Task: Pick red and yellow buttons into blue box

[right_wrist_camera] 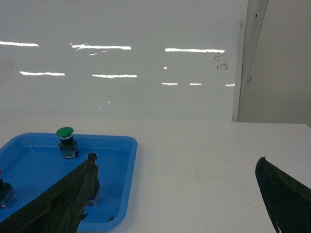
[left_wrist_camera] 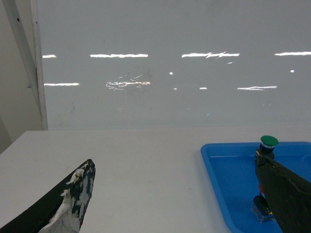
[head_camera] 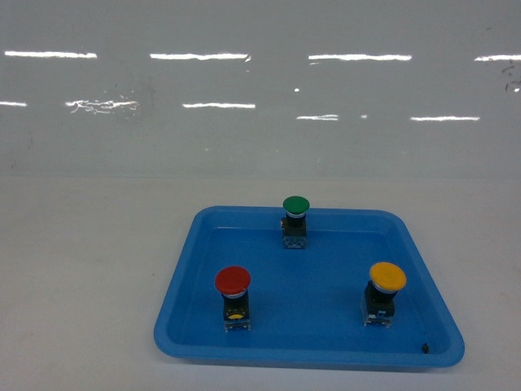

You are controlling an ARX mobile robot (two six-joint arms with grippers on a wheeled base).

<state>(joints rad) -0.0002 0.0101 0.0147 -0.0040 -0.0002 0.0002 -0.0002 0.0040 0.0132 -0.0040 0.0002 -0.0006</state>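
The red button (head_camera: 232, 281) and the yellow button (head_camera: 387, 277) stand upright in a shallow blue tray (head_camera: 309, 285), red front left, yellow front right. The blue box is out of view. Neither gripper shows in the head view. In its wrist view my left gripper (left_wrist_camera: 174, 160) is open over bare white table left of the tray (left_wrist_camera: 228, 170); its right finger hides most of the red button, whose base (left_wrist_camera: 262, 206) shows. My right gripper (right_wrist_camera: 177, 158) is open over bare table right of the tray (right_wrist_camera: 116, 160). Its left finger covers the yellow button's body (right_wrist_camera: 95, 191).
A green-capped button (head_camera: 295, 205) stands at the tray's back middle, also in the left wrist view (left_wrist_camera: 268, 141) and the right wrist view (right_wrist_camera: 64, 132). A glossy white wall (head_camera: 260, 122) closes the table's far side. White tabletop lies on both sides of the tray.
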